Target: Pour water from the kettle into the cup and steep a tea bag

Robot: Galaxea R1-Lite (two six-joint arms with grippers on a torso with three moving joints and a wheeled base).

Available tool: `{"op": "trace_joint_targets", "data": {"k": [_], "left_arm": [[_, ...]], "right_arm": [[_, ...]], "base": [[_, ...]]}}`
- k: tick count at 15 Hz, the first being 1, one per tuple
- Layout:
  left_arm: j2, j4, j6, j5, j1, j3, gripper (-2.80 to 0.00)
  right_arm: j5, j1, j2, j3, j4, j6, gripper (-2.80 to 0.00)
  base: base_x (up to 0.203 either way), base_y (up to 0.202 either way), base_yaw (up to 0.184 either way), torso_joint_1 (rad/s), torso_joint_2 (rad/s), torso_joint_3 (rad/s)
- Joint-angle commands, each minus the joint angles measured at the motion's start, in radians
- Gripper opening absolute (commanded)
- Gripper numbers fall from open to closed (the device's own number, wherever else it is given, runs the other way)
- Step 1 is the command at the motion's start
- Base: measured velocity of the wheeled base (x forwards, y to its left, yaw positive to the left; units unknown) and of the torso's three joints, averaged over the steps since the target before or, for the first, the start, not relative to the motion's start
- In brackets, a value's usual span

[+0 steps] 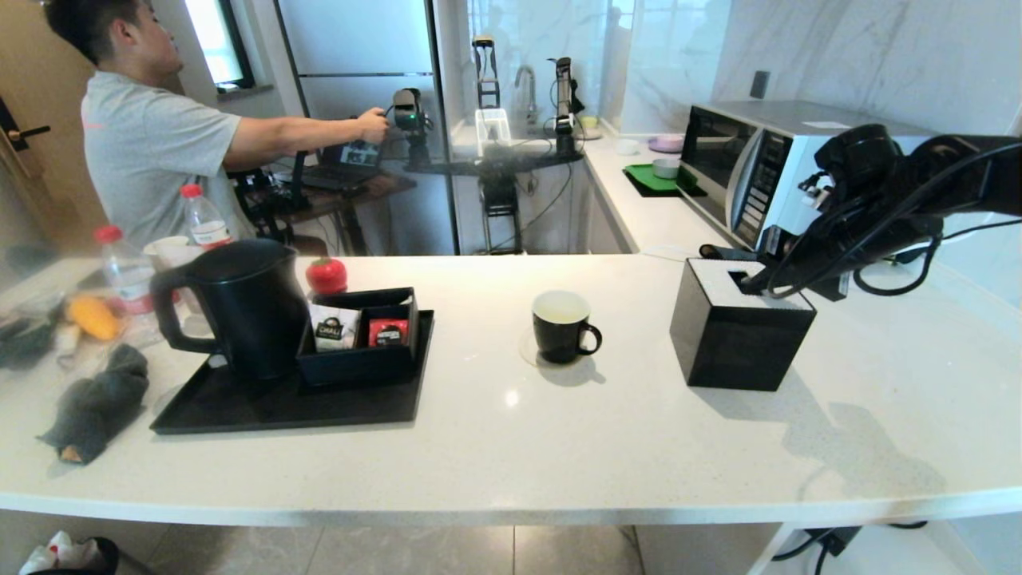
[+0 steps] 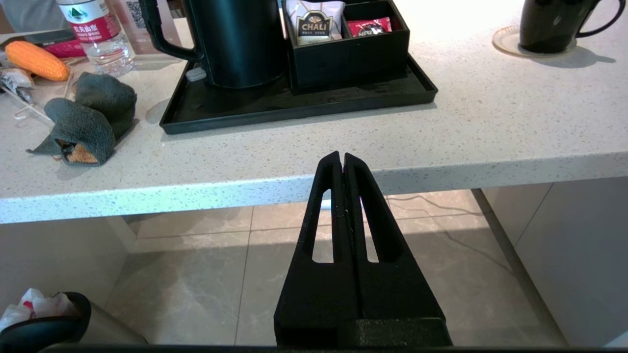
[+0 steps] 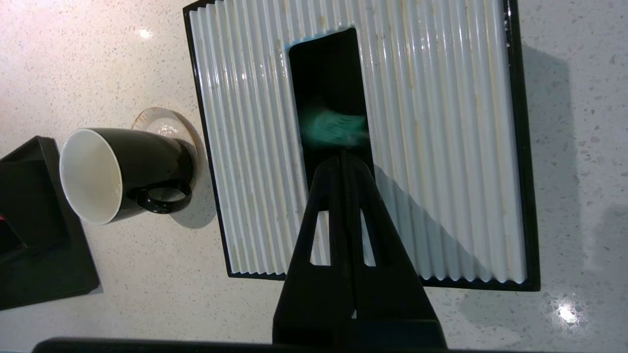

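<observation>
On the bench [image 1: 559, 447], head view: kettle [image 1: 239, 307] upright on the black tray [image 1: 279, 407], lid on, handle toward robot's left; cup [image 1: 561, 323] upright on its coaster, handle toward robot's right. Nothing visibly started (tea bag packet still in the black box). Left wrist view: left gripper [image 2: 342, 162] below bench edge, jaws closed, empty. Right wrist view: right gripper [image 3: 343, 159] above tissue box [image 3: 441, 147] slot, jaws closed, empty; cup interior looks white, dry.

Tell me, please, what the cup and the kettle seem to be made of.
Cup: probably glazed ceramic, glossy black outside, white inside, with highlights on its wall. Kettle: matte black body, plastic or coated metal; the look leaves it open.
</observation>
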Motion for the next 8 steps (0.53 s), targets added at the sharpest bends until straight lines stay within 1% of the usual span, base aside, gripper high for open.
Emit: {"op": "trace_joint_targets", "data": {"k": [1, 5, 8], "left_arm": [[0.0, 0.0, 0.0, 0.0, -0.001, 0.0, -2.8], [0.0, 0.0, 0.0, 0.0, 0.001, 0.0, -2.8], [0.0, 0.0, 0.0, 0.0, 0.0, 0.0, -2.8]], "right_arm": [[0.001, 0.002, 0.01, -0.001, 0.003, 0.001, -2.8], [0.001, 0.002, -0.01, -0.003, -0.012, -0.002, -2.8], [0.001, 0.004, -0.097, -0.002, -0.011, -0.012, -2.8]], "base": [[0.0, 0.0, 0.0, 0.0, 0.0, 0.0], [0.0, 0.0, 0.0, 0.0, 0.0, 0.0], [0.0, 0.0, 0.0, 0.0, 0.0, 0.0]]}}
